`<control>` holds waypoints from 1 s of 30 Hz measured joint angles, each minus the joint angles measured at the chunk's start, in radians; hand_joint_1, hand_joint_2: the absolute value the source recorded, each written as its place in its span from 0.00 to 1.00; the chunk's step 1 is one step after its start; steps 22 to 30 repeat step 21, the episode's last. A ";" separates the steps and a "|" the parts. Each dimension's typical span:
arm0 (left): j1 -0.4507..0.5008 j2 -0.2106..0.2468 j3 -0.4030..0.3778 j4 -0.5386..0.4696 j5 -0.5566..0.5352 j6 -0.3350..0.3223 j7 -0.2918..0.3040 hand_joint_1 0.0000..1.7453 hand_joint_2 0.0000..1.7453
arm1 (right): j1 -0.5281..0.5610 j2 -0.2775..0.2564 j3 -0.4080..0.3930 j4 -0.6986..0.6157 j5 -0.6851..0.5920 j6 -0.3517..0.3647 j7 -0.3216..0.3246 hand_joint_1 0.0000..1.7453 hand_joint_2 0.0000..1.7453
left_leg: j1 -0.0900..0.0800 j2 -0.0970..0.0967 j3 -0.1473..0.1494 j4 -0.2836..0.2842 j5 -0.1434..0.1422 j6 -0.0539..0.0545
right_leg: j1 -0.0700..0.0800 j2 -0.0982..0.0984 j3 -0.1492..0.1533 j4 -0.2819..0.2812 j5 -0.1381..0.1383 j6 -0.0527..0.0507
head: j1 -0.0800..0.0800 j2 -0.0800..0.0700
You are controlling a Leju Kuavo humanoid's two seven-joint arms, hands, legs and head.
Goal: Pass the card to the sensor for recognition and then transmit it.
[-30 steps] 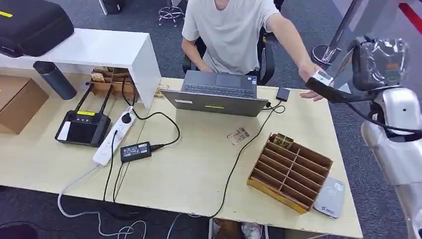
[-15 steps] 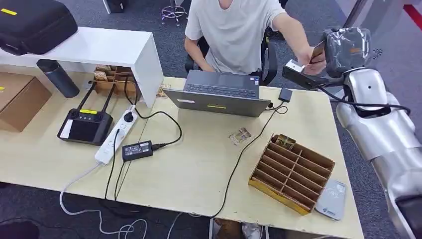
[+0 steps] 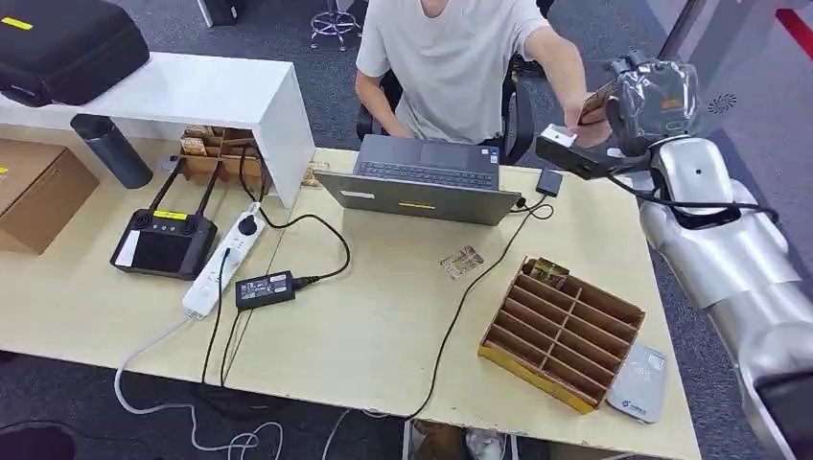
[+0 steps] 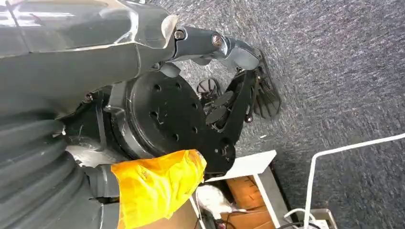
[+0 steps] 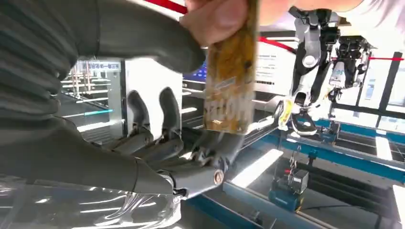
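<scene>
The card (image 5: 230, 76), brown and yellow with print, stands between my right hand's (image 3: 655, 99) thumb and fingers (image 5: 157, 129). A person's fingers (image 5: 217, 14) pinch its other end. From the head view, the card (image 3: 596, 96) is raised beyond the table's far right corner, where the person's hand (image 3: 588, 117) meets my plastic-wrapped right hand. The grey sensor pad (image 3: 637, 384) lies at the table's front right corner. My left hand (image 4: 239, 86) hangs over carpet with its fingers apart, holding nothing.
A cardboard slot organizer (image 3: 561, 331) with a card in its back slot sits beside the sensor pad. Loose cards (image 3: 461, 262), a laptop (image 3: 422, 182), its cable, a charger (image 3: 262, 288), a power strip (image 3: 222, 262) and a controller (image 3: 161, 241) share the table (image 3: 383, 326).
The person's hand rose from the table's far edge and took hold of the card. My right hand drifted slightly left with the card. The head camera shifted after the first frame.
</scene>
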 joint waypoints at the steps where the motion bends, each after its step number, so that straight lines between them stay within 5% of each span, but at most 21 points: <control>1: 0.000 0.000 0.001 0.000 0.000 0.000 -0.002 0.00 1.00 | 0.000 0.000 0.001 0.001 0.000 0.000 0.001 0.00 1.00 | 0.000 0.000 0.000 0.000 0.000 0.000 | 0.000 0.000 0.000 0.000 0.000 0.000 | 0.000 0.000; 30: -0.017 0.000 0.025 0.028 0.081 0.000 -0.060 0.00 1.00 | 0.035 -0.041 -0.019 -0.051 -0.021 -0.059 0.015 0.00 1.00 | 0.000 0.000 0.001 0.000 0.000 0.000 | 0.000 0.000 0.000 0.000 0.000 0.000 | 0.000 0.000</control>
